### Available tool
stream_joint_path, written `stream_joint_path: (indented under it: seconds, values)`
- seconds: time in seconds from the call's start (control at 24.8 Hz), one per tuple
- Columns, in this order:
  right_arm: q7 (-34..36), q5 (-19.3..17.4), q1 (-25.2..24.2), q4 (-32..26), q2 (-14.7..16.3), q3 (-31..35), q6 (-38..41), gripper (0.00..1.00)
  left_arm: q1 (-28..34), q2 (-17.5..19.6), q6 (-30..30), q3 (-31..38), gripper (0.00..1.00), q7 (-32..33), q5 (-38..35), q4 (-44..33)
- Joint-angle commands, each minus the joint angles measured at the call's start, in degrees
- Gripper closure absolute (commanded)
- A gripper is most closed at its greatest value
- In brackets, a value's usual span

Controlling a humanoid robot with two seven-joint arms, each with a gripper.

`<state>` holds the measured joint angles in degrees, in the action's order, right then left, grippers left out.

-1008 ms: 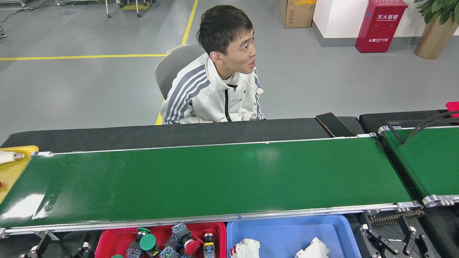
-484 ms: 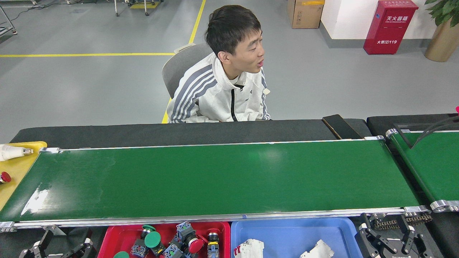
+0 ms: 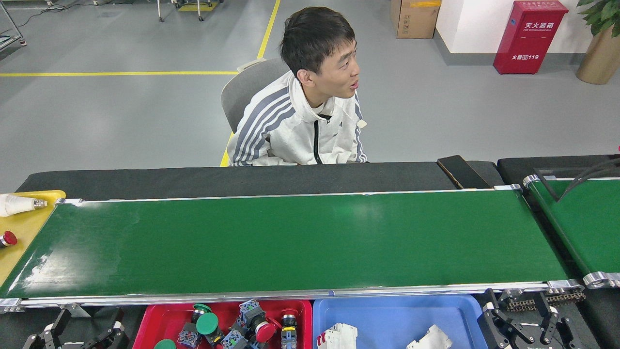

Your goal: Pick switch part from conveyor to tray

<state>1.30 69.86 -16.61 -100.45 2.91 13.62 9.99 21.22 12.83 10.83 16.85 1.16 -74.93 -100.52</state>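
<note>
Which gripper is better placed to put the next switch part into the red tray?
Left, probably. The left gripper hangs open just beside the red tray that holds the switch parts. The right gripper, also open, sits beyond the blue tray. The conveyor carries no part now.

The conveyor [image 3: 290, 242] is showing dark green with silver rails. A red tray [image 3: 160, 322] is sitting beside a blue tray [image 3: 387, 315]; the yellow tray [image 3: 24, 228] is lying left. The person's jacket [image 3: 286, 131] is showing white with grey stripes.
</note>
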Motion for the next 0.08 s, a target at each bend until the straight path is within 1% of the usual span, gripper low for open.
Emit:
stream_joint_path:
  seconds: [0.0,0.04]
  values:
    - [0.1,-0.2,0.4,-0.9,-0.5,0.2,0.0,0.01,-0.2,0.4,0.1,0.3,0.00,-0.5,0.1,-0.7]
    - [0.1,-0.2,0.4,-0.9,-0.5,0.2,0.0,0.01,-0.2,0.4,0.1,0.3,0.00,-0.5,0.1,-0.7]
